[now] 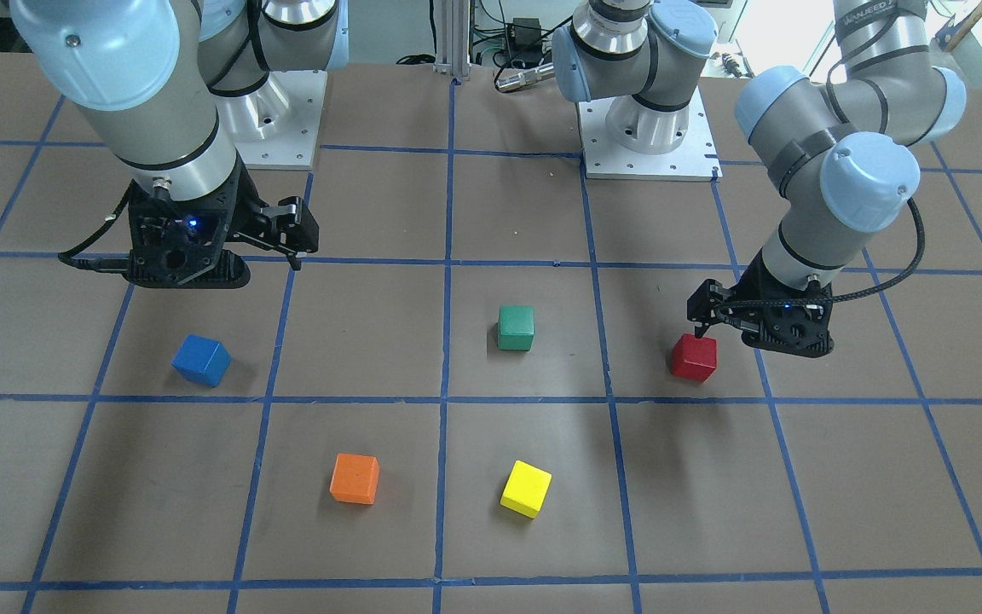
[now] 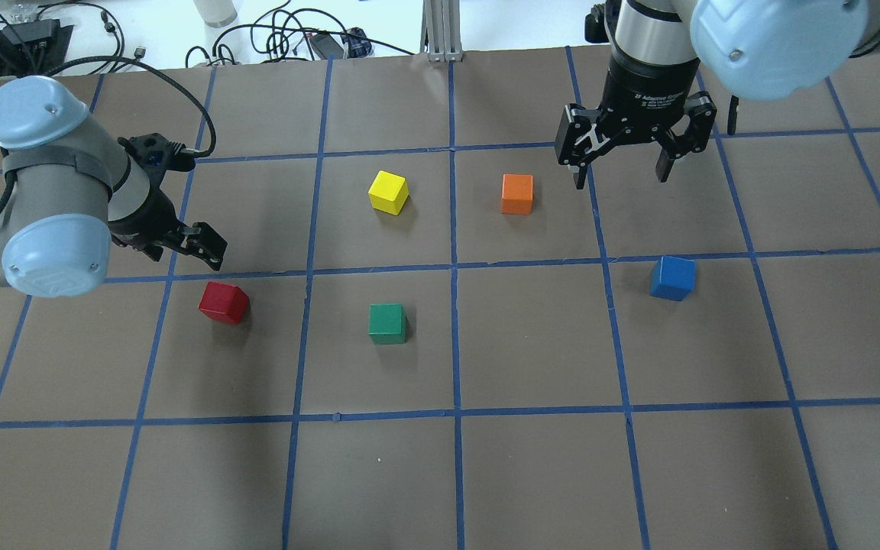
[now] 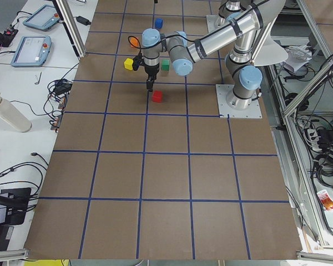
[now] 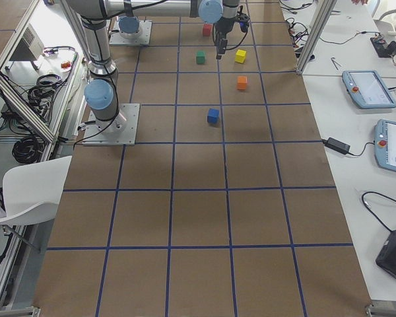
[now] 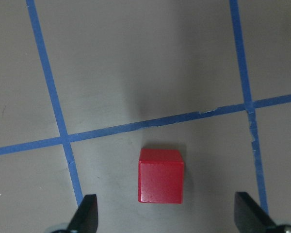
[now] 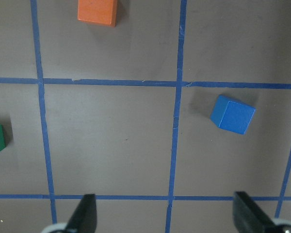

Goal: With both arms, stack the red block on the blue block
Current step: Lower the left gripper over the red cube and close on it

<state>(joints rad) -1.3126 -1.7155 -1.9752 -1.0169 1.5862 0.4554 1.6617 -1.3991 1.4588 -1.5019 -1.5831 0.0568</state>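
Note:
The red block (image 1: 696, 356) lies on the brown table; it also shows in the overhead view (image 2: 224, 302). My left gripper (image 1: 704, 320) hovers just above and beside it, open and empty. In the left wrist view the red block (image 5: 161, 175) lies between the two open fingertips (image 5: 87, 216), apart from both. The blue block (image 1: 201, 360) lies on the table's other side, seen overhead (image 2: 672, 277). My right gripper (image 2: 621, 174) is open and empty, raised high and beyond the blue block. In the right wrist view the blue block (image 6: 233, 115) lies ahead, to the right.
A green cube (image 2: 387, 323) sits mid-table between the two blocks. A yellow cube (image 2: 389, 192) and an orange cube (image 2: 517, 193) lie farther out. Blue tape lines grid the table (image 2: 532, 473).

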